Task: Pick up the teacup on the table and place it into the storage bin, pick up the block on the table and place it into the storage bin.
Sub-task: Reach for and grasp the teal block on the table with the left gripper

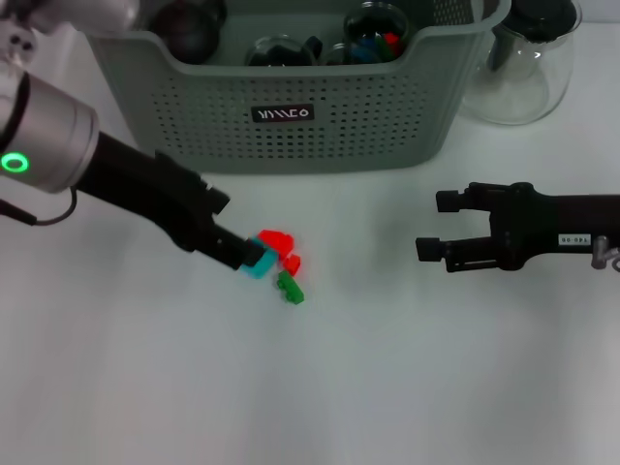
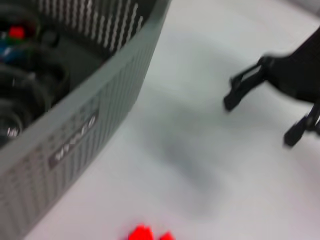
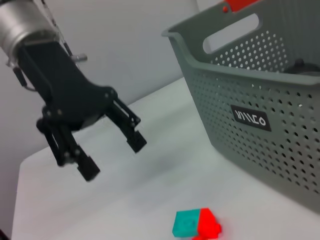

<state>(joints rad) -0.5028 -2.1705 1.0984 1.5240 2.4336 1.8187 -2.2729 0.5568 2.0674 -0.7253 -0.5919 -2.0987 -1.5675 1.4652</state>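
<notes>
Small blocks lie together on the table in front of the storage bin (image 1: 291, 126): a cyan block (image 1: 258, 264), two red ones (image 1: 277, 238) and a green one (image 1: 290, 289). My left gripper (image 1: 235, 232) is open just left of this cluster, one fingertip next to the cyan block. The right wrist view shows the left gripper (image 3: 112, 157) raised off the table with nothing between its fingers, the cyan block (image 3: 186, 223) apart from it. My right gripper (image 1: 431, 226) is open over bare table to the right. Dark teacups (image 1: 281, 48) sit inside the bin; none shows on the table.
A clear glass jug (image 1: 523, 68) stands at the bin's right end. One cup (image 1: 376, 31) in the bin holds coloured blocks. In the left wrist view the bin wall (image 2: 85, 135) is close and the right gripper (image 2: 260, 122) is farther off.
</notes>
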